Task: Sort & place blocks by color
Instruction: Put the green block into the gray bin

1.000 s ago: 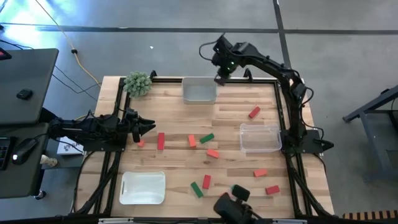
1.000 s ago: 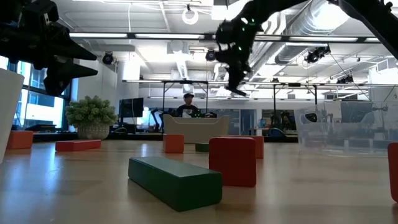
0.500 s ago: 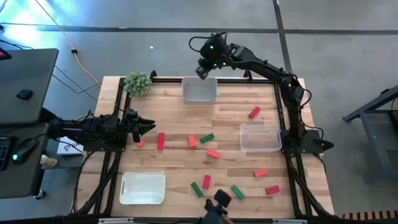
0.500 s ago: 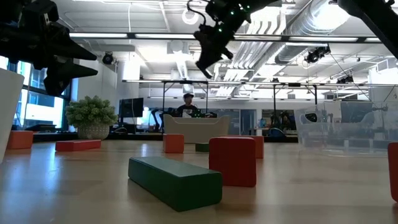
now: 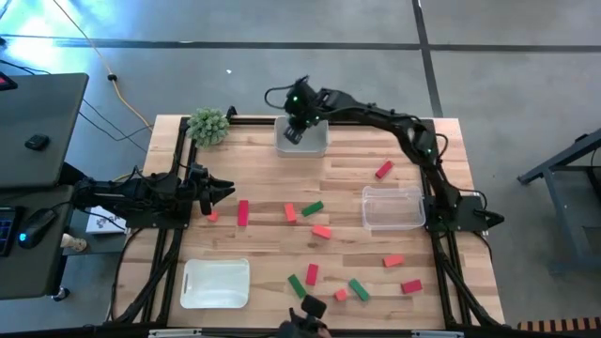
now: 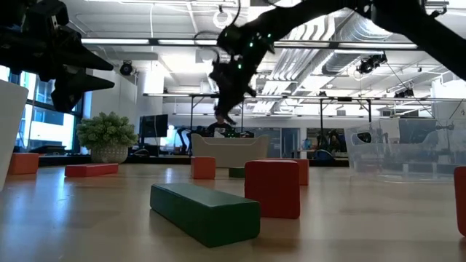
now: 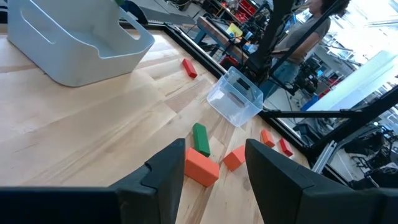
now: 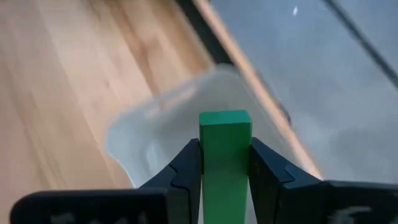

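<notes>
My right gripper [image 5: 294, 132] [image 6: 225, 113] hangs over the grey tray at the table's far edge [image 5: 302, 143], shut on a green block [image 8: 225, 127]. My left gripper [image 5: 223, 191] [image 7: 214, 177] waits open above the table's left side, close to a small orange block [image 5: 213, 217] and a red block [image 5: 243, 213]. An orange block [image 7: 201, 168] shows between its fingers. More red, orange and green blocks lie flat across the middle [image 5: 313, 208] and near right [image 5: 410, 287] of the table. My right gripper pinches the green block between its two fingers, which lie on its two long sides [image 8: 225, 163]. The block's free end [image 8: 225, 119] sticks out past the fingertips. It is lifted clear, above the far tray [image 8: 155, 134].
A clear tray [image 5: 392, 207] sits at the right side, and a white tray [image 5: 216, 283] at the near left. A spiky green plant ball [image 5: 208, 125] stands at the far left corner. A dark object [image 5: 305, 313] sits at the near edge.
My right gripper, still shut on the green block, has swung toward the table's left along the far edge, first rising and then coming down over the far grey tray. The dark object at the near edge has shifted left.
</notes>
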### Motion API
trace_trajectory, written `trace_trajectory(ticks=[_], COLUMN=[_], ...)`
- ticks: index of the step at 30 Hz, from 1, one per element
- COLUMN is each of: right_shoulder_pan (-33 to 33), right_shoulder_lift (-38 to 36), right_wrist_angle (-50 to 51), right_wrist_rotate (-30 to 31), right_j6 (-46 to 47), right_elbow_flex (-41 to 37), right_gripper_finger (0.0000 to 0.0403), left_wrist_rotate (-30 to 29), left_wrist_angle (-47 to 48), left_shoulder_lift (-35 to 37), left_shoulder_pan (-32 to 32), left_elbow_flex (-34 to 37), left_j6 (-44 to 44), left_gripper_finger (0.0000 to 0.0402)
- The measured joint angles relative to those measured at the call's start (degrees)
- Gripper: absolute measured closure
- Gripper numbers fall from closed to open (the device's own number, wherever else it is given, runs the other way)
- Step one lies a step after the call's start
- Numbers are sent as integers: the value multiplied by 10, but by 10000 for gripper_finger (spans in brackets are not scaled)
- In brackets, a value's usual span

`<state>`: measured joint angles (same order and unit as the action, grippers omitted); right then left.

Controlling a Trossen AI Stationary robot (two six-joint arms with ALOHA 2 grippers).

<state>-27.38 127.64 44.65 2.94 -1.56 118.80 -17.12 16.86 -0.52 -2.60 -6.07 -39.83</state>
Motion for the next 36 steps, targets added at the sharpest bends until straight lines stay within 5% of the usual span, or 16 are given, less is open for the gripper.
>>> trace_trajectory(ticks=[29, 36], right_shoulder_pan=[-1, 1], right_shoulder_lift=[71, 73], right_wrist_angle=[70, 71], right_wrist_rotate=[5, 33], right_j6=[-23, -14], right_elbow_flex=[0, 0], right_gripper_finger=[328, 279], left_wrist_rotate=[0, 0], left_wrist_angle=[0, 0], left_shoulder_lift=[0, 0], left_shoulder_pan=[0, 0], left_elbow_flex=[0, 0], left_j6=[0, 0], left_gripper_finger=[245, 245])
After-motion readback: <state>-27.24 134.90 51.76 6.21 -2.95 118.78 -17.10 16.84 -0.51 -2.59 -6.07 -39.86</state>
